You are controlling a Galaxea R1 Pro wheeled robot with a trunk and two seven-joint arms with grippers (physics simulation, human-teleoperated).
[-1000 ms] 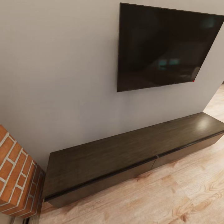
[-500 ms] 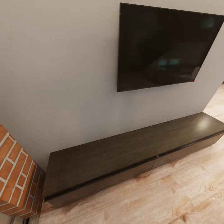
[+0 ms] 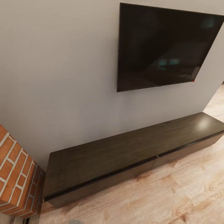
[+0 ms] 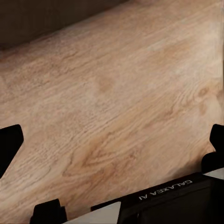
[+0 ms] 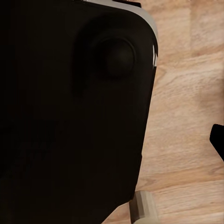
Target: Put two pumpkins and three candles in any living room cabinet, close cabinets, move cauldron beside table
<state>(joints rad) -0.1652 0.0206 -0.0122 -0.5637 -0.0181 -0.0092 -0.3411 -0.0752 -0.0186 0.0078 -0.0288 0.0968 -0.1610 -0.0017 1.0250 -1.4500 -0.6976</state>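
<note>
The long, low dark-brown cabinet (image 3: 124, 152) stands against the grey wall, and both of its flat drawer fronts (image 3: 102, 182) are closed. Its top is bare. The pumpkins, candles and cauldron are out of view. My left gripper (image 4: 112, 140) hangs open over the wooden floor (image 4: 116, 93) with nothing between its dark fingertips (image 4: 9, 140). My right gripper (image 5: 112, 140) points down beside the robot's black base (image 5: 70, 116). One of its fingertips (image 5: 217, 140) shows at the picture's edge, spread wide.
A black television (image 3: 161, 46) hangs on the wall above the cabinet. A red brick fireplace corner (image 3: 15, 174) juts out at the left end of the cabinet. Light wood floor (image 3: 155, 199) runs along the cabinet's front.
A small grey shape has come into the bottom edge of the head view. Everything else is as before.
</note>
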